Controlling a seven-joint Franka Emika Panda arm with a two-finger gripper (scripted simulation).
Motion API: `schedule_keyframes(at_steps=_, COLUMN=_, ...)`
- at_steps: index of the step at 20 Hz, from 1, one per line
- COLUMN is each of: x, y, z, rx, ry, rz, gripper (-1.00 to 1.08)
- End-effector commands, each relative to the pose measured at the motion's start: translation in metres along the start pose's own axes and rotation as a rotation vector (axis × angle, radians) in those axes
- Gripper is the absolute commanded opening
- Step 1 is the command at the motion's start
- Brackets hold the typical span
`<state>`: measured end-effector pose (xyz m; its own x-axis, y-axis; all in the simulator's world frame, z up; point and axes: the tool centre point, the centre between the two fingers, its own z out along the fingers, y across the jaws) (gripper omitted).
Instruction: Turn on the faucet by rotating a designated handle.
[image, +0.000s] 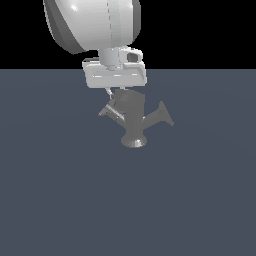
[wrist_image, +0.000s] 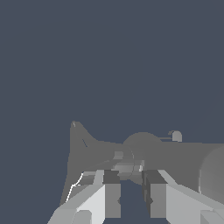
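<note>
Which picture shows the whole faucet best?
The exterior view: the faucet shows from its round foot up to its top under the hand, both side arms visible. The wrist view shows only a close, cropped grey part behind the fingers.

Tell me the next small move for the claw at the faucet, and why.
Probably ease the claw a little lower and sideways toward the stubby handle on the exterior view's left. The claw hangs just above the faucet, its fingers parted with a gap between them, holding nothing. The longer arm juts to the exterior view's right, away from the claw. Whether a finger already touches the handle is unclear.
</note>
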<state>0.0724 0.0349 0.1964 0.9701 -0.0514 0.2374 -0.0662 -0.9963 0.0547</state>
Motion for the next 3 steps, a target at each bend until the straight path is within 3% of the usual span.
schedule_keyframes(at_steps=1, x=0.039, y=0.063, z=0.011, rx=-0.002, ry=0.073, rz=0.209, gripper=-0.84)
schedule_keyframes(at_steps=2, x=0.039, y=0.065, z=0.010, rx=-0.002, ry=0.074, rz=0.212, gripper=-0.84)
schedule_keyframes(at_steps=3, x=0.046, y=0.040, z=0.015, rx=0.021, ry=0.093, rz=0.164, gripper=-0.47)
